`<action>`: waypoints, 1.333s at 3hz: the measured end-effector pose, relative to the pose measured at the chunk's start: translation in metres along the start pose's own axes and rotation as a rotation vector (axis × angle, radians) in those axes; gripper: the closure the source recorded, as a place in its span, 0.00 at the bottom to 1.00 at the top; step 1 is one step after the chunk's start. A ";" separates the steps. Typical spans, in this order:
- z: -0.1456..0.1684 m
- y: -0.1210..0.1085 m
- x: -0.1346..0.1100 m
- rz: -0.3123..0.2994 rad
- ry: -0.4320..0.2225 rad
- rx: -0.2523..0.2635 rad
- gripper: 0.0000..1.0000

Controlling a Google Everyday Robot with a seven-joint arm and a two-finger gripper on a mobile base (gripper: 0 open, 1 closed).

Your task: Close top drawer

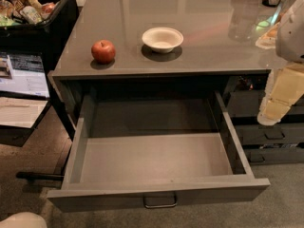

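Grey countertop (199,56) carries an apple (103,51) and a bowl (162,38). Below it I see the top drawer (156,163) pulled far out. My gripper (274,106) hangs right of it, apart; it is open.

The gripper (275,101) hangs at right, off the front edge of the glossy grey desk (204,56). Closed grey drawers (270,136) just beneath it; carpeted floor (285,198) below, dark bin (47,27) well to its left.

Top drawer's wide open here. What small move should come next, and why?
Probably swing the gripper, which hangs right of the top drawer near its side wall, around to the front panel. The drawer is pulled far out and nothing touches its front.
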State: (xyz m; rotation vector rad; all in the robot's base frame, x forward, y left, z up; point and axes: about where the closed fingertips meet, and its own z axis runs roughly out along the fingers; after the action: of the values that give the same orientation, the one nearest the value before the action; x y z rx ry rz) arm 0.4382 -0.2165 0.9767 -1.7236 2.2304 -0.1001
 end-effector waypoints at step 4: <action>0.084 0.057 0.017 0.010 -0.168 -0.003 0.00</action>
State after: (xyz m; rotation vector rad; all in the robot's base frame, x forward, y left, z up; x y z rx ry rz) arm 0.4060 -0.2061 0.8791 -1.6573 2.1180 0.0478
